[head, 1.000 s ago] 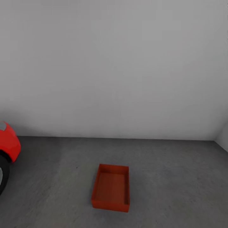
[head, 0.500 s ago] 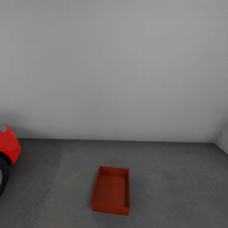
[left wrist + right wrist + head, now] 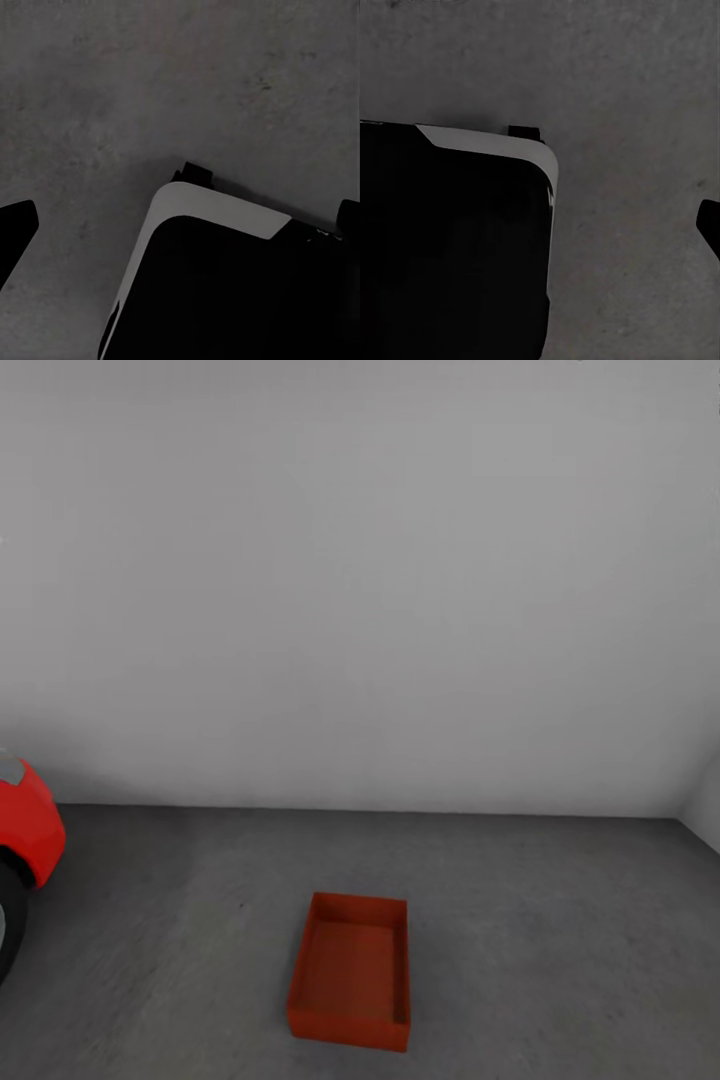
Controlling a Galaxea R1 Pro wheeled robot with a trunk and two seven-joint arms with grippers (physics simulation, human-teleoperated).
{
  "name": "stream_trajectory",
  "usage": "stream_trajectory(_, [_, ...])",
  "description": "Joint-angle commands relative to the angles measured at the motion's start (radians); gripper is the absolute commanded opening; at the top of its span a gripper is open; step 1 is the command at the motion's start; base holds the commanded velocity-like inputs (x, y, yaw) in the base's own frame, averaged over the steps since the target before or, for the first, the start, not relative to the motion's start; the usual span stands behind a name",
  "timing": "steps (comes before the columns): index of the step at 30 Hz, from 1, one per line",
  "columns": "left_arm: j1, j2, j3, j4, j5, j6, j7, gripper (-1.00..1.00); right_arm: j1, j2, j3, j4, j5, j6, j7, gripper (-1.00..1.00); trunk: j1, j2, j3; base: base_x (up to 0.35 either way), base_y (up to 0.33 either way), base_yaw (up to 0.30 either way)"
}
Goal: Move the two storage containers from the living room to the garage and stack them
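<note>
One orange-red storage container (image 3: 350, 972) sits open-topped and empty on the dark grey garage floor (image 3: 540, 920), a short way ahead of me in the head view. The second container is out of view. In the left wrist view my left gripper (image 3: 180, 225) hangs over the floor, its dark fingertips (image 3: 16, 234) far apart at the picture's edges, holding nothing. My right gripper (image 3: 540, 225) also points down at the floor. One fingertip (image 3: 709, 225) stands at the edge; the other is lost against my black base.
A red car's (image 3: 25, 830) front corner and wheel stand at the left. The plain white-grey wall (image 3: 360, 580) closes the back, with a corner at the far right. My black-and-white base (image 3: 225, 285) lies under both wrists.
The whole head view has slid slightly downward, so the camera has moved. The container and car keep their places on the floor.
</note>
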Motion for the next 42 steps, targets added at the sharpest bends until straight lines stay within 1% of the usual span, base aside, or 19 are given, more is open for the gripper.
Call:
stream_trajectory(1, [0.000, 0.000, -0.008, 0.000, 0.008, -0.002, 0.002, 1.00, -0.001, 0.001, 0.008, 0.003, -0.008, -0.005, -0.001, 1.00, 0.000, -0.001, 0.000, 0.000, 0.000, 0.000])
stream_trajectory(35, [0.000, -0.001, -0.008, 0.000, 0.008, -0.002, 0.003, 1.00, -0.002, 0.003, 0.007, 0.003, -0.015, -0.006, -0.001, 1.00, 0.000, -0.001, 0.056, 0.000, 0.000, 0.000])
stream_trajectory(42, [0.000, -0.004, -0.003, 0.003, 0.016, -0.003, -0.001, 1.00, -0.002, 0.004, 0.007, 0.003, -0.015, -0.006, -0.001, 1.00, 0.000, -0.001, 0.067, 0.000, 0.000, 0.000])
